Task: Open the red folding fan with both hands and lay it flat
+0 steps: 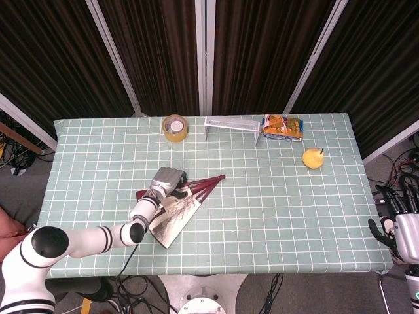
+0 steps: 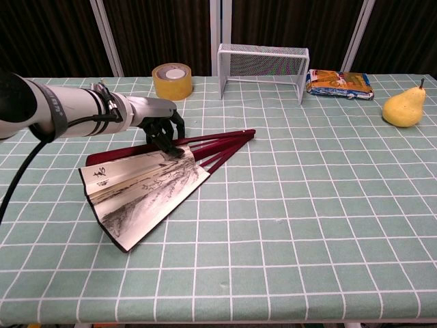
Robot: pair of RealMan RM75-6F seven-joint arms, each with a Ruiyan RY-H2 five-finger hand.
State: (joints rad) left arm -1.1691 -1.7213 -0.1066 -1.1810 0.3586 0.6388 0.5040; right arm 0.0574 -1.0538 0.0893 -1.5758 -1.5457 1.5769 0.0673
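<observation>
The red folding fan (image 1: 173,212) (image 2: 147,191) lies partly spread on the table's left half. Its painted paper leaf points toward the front left and its dark red ribs run back to the right. My left hand (image 1: 165,180) (image 2: 158,123) is over the fan's upper edge, fingers bent down, and its fingertips (image 2: 171,147) press on the leaf where it meets the ribs. Whether the thumb is under a rib is hidden. My right hand (image 1: 399,219) hangs off the table's right front corner with fingers apart, holding nothing; the chest view does not show it.
At the back stand a yellow tape roll (image 1: 175,127) (image 2: 171,78), a white wire rack (image 1: 230,124) (image 2: 263,60) and a snack packet (image 1: 283,125) (image 2: 339,83). A yellow pear (image 1: 313,157) (image 2: 403,108) sits at the right. The table (image 1: 294,216) has a green checked cloth.
</observation>
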